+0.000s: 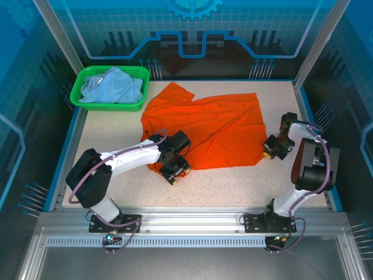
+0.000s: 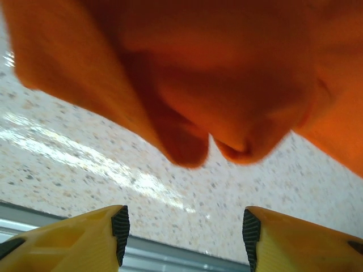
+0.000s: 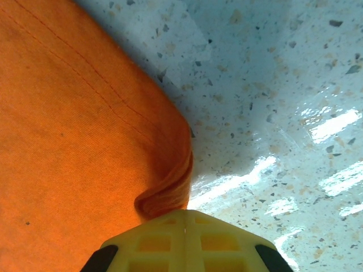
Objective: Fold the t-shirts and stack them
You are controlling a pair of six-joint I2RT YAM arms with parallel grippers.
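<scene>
The orange t-shirt (image 1: 213,128) lies spread and creased on the speckled table, with a sleeve pointing to the back left. My left gripper (image 1: 177,171) sits at its near-left corner. In the left wrist view that gripper (image 2: 184,232) is open, with bare table between its fingers and the bunched orange hem (image 2: 193,141) just ahead. My right gripper (image 1: 269,153) is at the shirt's right edge. In the right wrist view it (image 3: 184,218) is shut on a rolled fold of the orange cloth (image 3: 164,192). The pale blue t-shirt (image 1: 111,86) lies crumpled in the basket.
The green plastic basket (image 1: 78,96) stands at the table's back left corner. Bare table (image 1: 233,186) runs along the front, between the shirt and the metal rail. Blue frame edges border the table left and right.
</scene>
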